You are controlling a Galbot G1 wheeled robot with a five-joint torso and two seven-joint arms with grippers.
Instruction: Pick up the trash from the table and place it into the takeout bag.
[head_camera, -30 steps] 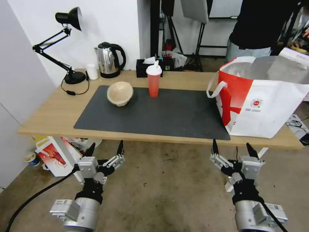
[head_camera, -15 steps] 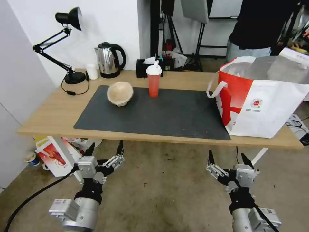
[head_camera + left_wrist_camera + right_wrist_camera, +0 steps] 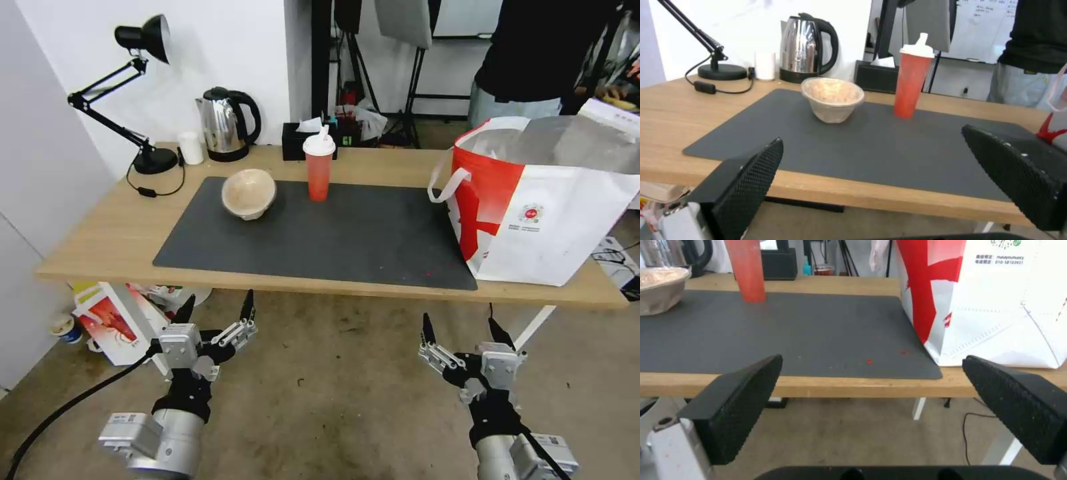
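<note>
On the table [image 3: 100, 240], a dark grey mat [image 3: 347, 233] holds two pieces of trash: a beige paper bowl [image 3: 249, 193] [image 3: 832, 99] and, to its right, a red cup with a white lid [image 3: 319, 167] [image 3: 911, 78]. The takeout bag [image 3: 540, 200] [image 3: 996, 303], white with a red side panel, stands open at the table's right end. Both grippers hang in front of the front edge of the table, over the floor. My left gripper [image 3: 215, 308] is open and empty. My right gripper [image 3: 460, 322] is open and empty too.
Along the table's back edge stand a black desk lamp [image 3: 143, 93], a small white cup [image 3: 191, 147], a steel kettle [image 3: 227, 123] and a black tissue box [image 3: 308, 139]. Red-and-white cartons [image 3: 113, 320] lie on the floor under the left end. A person stands behind the bag.
My right gripper has dropped lower and drifted a little left, away from the table's edge. The left gripper, bowl, cup and bag have not moved.
</note>
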